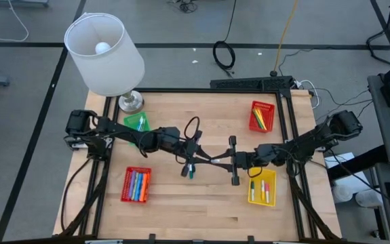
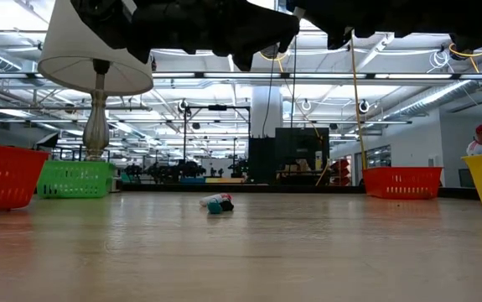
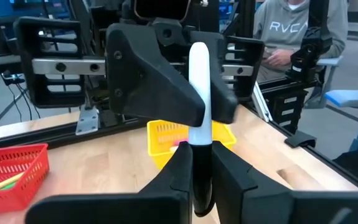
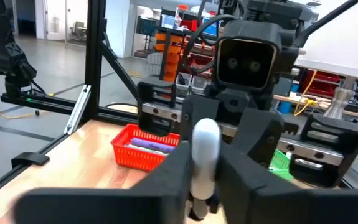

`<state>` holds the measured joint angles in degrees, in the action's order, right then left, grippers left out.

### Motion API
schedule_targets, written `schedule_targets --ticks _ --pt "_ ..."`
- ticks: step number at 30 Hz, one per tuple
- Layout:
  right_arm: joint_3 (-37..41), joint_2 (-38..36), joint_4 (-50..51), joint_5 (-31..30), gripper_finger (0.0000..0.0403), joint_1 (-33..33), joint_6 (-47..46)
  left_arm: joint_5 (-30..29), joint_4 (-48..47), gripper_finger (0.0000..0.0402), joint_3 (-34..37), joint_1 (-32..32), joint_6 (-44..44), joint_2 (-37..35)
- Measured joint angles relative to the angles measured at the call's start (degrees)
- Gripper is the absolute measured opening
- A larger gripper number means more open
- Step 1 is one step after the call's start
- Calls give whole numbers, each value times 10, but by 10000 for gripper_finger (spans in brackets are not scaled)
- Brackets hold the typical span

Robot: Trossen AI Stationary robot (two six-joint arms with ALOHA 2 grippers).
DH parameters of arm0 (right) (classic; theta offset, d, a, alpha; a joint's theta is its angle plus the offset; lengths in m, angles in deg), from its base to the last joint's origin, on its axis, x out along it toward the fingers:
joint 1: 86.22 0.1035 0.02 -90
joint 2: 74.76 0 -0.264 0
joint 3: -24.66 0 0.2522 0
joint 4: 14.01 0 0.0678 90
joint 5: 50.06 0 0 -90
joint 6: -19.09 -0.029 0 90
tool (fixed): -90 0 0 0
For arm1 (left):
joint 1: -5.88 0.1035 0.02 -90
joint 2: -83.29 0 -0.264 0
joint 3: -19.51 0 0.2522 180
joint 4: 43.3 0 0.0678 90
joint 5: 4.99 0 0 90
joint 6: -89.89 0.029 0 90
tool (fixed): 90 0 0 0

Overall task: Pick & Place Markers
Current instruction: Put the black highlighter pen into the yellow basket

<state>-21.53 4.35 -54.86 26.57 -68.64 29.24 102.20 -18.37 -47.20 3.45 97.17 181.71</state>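
Observation:
A white-barrelled marker with a dark end is held in the air over the table's middle, level between my two grippers, which face each other. My left gripper comes from the table's left and my right gripper from its right. The left is shut on one end of this marker; the right is still closing on the other. Below them, a green-tipped marker and a red-tipped one lie side by side on the wood, seen end-on as loose markers in the low view. Other markers lie in the baskets. My left gripper pinches the marker's dark end between its two fingers, level from the table's left and lying along the marker. The marker is lifted clear and points toward the right gripper. My right gripper has the marker's white barrel between its two fingers, level from the table's right and along the marker. In the left wrist view its fingers close on either side of the white part.
A red basket of markers sits near left and a green basket far left. Another red basket is far right, a yellow basket near right. A lamp stands at the far left corner. A person sits beyond the table.

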Motion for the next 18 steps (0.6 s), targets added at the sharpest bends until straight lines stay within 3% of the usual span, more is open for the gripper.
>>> schedule_targets --ticks 2,7,13,18 --pt "0 0 2 -2 30 0 4 0 0 31 0 -1 -1 0" --pt "0 0 8 -38 26 3 11 -10 -1 38 0 -8 1 0" --pt "0 -40 50 -93 26 46 32 -34 -13 119 -1 -10 -44 -18" --pt "-6 -144 209 -170 26 114 -19 -37 -81 169 0 -7 -48 -35"
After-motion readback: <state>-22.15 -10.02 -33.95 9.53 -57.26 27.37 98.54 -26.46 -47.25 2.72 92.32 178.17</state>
